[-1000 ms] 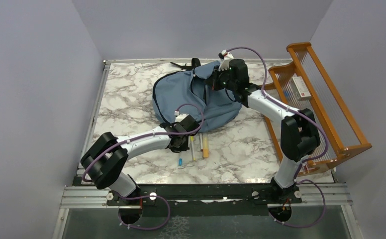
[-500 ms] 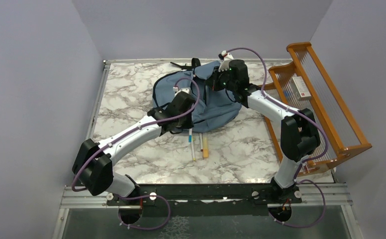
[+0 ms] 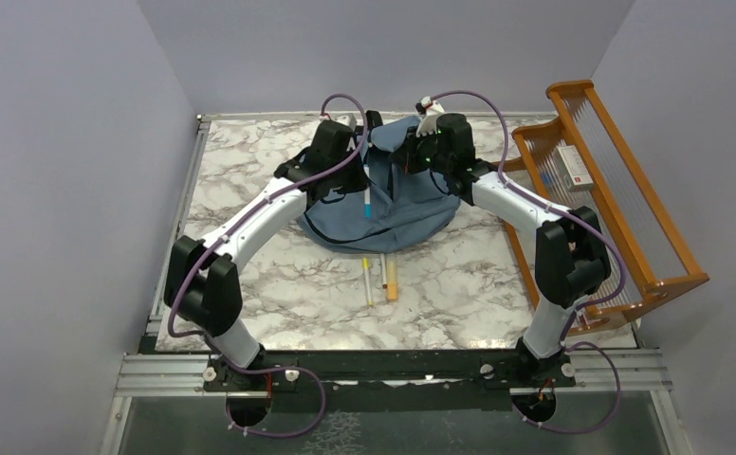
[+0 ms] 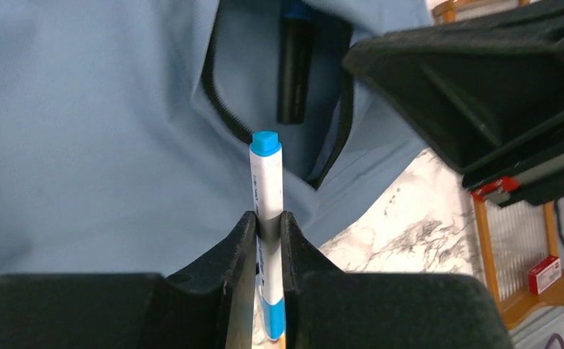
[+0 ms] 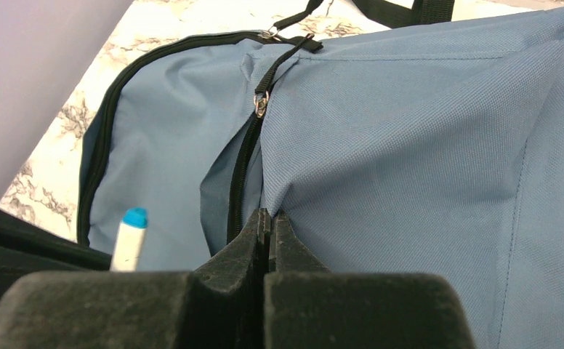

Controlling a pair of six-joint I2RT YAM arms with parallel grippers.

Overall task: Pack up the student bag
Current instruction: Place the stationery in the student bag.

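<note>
**A:** Where's the student bag (image 3: 412, 204)?

**B:** It lies at the far middle of the marble desk (image 3: 241, 152), between the two arms. It's slumped, with a zipper (image 5: 244, 171) undone so a pocket gapes.

**A:** Anything in that pocket?

**B:** The left wrist view shows a black pen (image 4: 293, 73) with a blue end lying inside the opening.

**A:** And the right claw (image 5: 268, 218)?

**B:** Its fingers are pressed together with no gap. They pinch a fold of the blue fabric just beside the zipper, at the edge of the opening.

**A:** The left claw (image 4: 268, 229)?

**B:** It's clamped on a white marker (image 4: 266, 174) with blue ends. The marker stands out past the fingertips, and its capped tip points at the open pocket, near the mouth but not inside.

**A:** What else is on the desk?

**B:** A few loose pens (image 3: 391, 281) lie side by side on the marble, just nearer the arm bases than the bag. An orange wooden rack (image 3: 569, 88) stands along the right edge, with a small red-and-white box (image 3: 574, 167) resting in it.
</note>
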